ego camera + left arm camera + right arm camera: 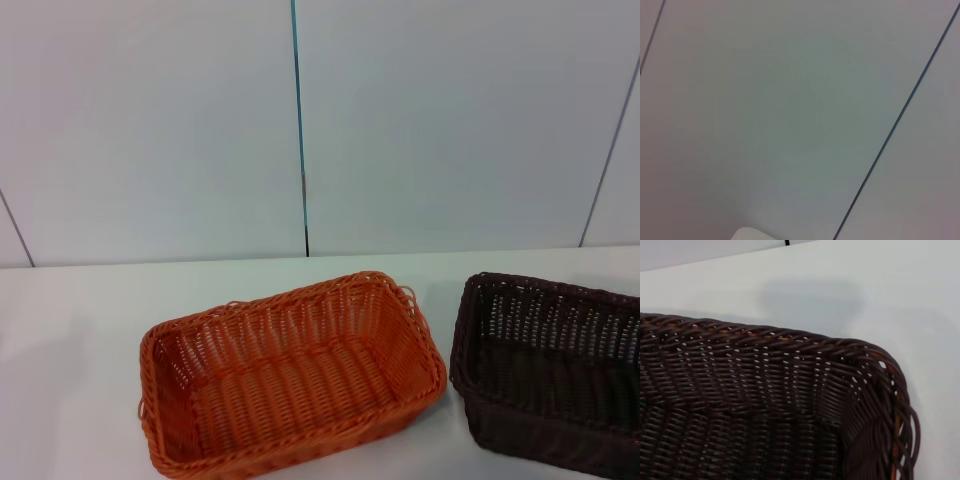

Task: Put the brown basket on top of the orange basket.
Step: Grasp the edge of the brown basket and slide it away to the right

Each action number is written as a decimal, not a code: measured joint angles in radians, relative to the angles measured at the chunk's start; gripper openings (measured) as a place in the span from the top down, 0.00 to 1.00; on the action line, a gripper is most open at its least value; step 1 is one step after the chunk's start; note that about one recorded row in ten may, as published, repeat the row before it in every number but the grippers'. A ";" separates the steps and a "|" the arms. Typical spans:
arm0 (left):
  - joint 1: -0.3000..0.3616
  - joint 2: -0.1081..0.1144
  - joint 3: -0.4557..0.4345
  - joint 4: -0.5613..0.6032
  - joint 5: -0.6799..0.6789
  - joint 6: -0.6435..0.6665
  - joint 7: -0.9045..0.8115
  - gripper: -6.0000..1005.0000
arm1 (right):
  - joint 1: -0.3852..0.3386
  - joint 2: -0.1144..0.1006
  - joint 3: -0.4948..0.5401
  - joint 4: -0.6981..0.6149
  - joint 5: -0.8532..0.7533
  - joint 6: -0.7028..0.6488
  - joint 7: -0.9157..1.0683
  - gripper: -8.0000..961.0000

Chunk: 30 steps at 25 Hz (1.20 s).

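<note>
Wicker-woven and likely light but stiff, the brown basket [548, 370] sits on the surface right of the orange basket [290, 375], best gripped by its braided rim; jaws unseen, the right closing, the left open.

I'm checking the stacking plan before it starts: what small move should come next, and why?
Probably bring the right gripper down onto the near rim of the brown basket and close on it. Both baskets sit apart on the table, the orange basket to its left and empty, and no gripper shows in any view. The right wrist camera already looks closely at the brown rim, so a grasp seems the natural first step.
</note>
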 joint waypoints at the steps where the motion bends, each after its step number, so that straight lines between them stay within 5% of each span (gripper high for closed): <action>1: 0.000 0.000 0.000 0.000 0.000 0.000 0.000 0.10 | 0.001 0.001 0.000 -0.002 -0.001 0.003 0.000 0.45; 10: 0.000 0.000 -0.001 -0.002 0.000 -0.001 0.000 0.10 | 0.002 0.005 0.002 -0.009 -0.002 0.021 0.003 0.76; 23: 0.001 0.000 -0.001 -0.002 0.000 0.003 0.000 0.10 | -0.007 0.007 0.021 -0.001 -0.033 0.006 0.008 0.81; 30: 0.000 -0.001 0.000 -0.004 0.000 0.000 0.000 0.10 | -0.005 -0.009 0.120 0.014 -0.033 -0.047 0.011 0.82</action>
